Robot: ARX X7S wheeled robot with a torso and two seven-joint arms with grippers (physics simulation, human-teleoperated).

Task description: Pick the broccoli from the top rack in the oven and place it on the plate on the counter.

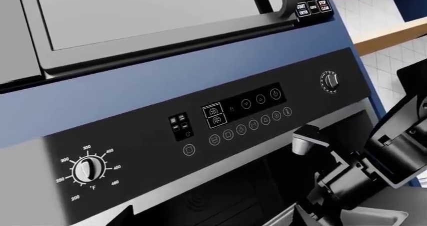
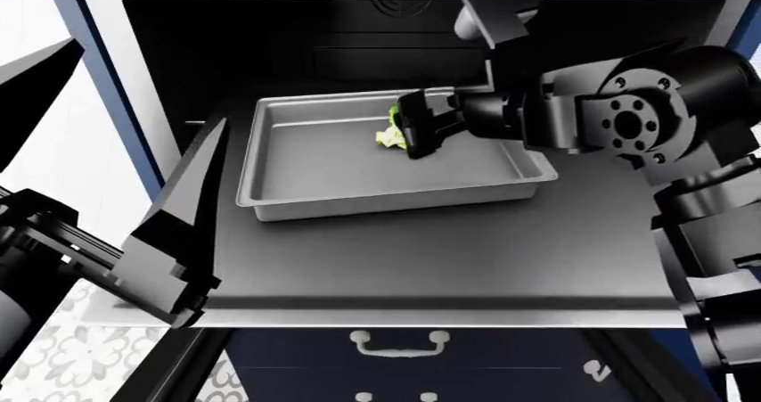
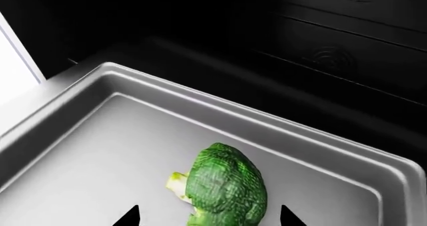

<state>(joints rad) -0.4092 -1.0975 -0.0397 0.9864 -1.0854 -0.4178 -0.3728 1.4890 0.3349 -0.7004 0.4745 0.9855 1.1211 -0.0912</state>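
Broccoli (image 3: pixel 223 192) lying mid-tray (image 2: pixel 309 157) on the top rack (image 2: pixel 429 259), well clear of raised rims. Right gripper (image 3: pixel 210 217) open, fingertips either side. Left gripper (image 2: pixel 178 233) outside the oven (image 2: pixel 143 108); state unclear.

Navy blue cabinet fronts (image 2: pixel 476 353) carry a white curved drawer handle (image 2: pixel 400 341). A grey-and-white patterned tile floor (image 2: pixel 84 362) lies beside them. Pale wooden shelves (image 1: pixel 390 33) cross a white tiled wall (image 1: pixel 387 65).
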